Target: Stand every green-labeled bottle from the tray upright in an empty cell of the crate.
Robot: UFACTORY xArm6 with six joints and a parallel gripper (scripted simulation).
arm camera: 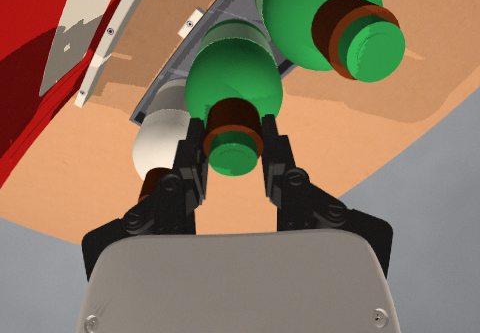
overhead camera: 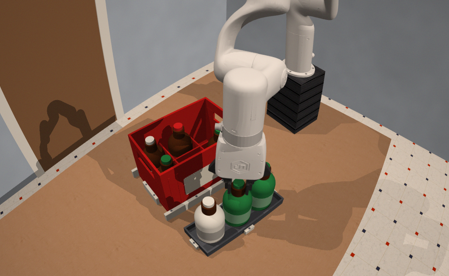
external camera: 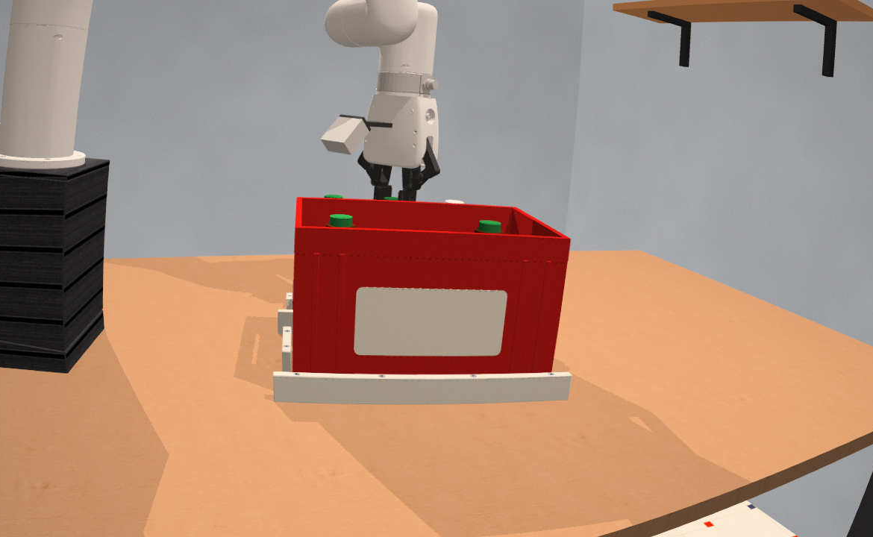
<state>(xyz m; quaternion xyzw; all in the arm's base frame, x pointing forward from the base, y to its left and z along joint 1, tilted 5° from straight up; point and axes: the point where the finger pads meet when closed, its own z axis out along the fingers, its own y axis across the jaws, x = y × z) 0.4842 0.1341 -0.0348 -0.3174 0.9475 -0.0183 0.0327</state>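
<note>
My gripper (overhead camera: 238, 192) (external camera: 395, 195) (arm camera: 233, 134) is shut on the neck of the middle green-labeled bottle (overhead camera: 237, 206) (arm camera: 234, 80), which stands upright on the tray (overhead camera: 226, 241) (arm camera: 240, 5). Another green-labeled bottle (overhead camera: 262, 192) (arm camera: 320, 23) stands upright toward the robot base. A white-labeled bottle (overhead camera: 209, 221) (arm camera: 162, 138) stands upright at the other end. The red crate (overhead camera: 174, 181) (external camera: 426, 267) (arm camera: 30, 3) holds several brown bottles: one with a white cap (overhead camera: 149, 140), one with a red cap (overhead camera: 178, 127), others with green caps (overhead camera: 165, 160) (external camera: 341, 220). The arm hides part of the crate.
The crate stands close beside the tray, its walls taller than the tray. Pale stop strips (overhead camera: 185, 206) (external camera: 419, 388) edge the crate, and small blocks (overhead camera: 249, 229) edge the tray. The robot's black pedestal (overhead camera: 296, 102) (external camera: 19, 267) stands behind.
</note>
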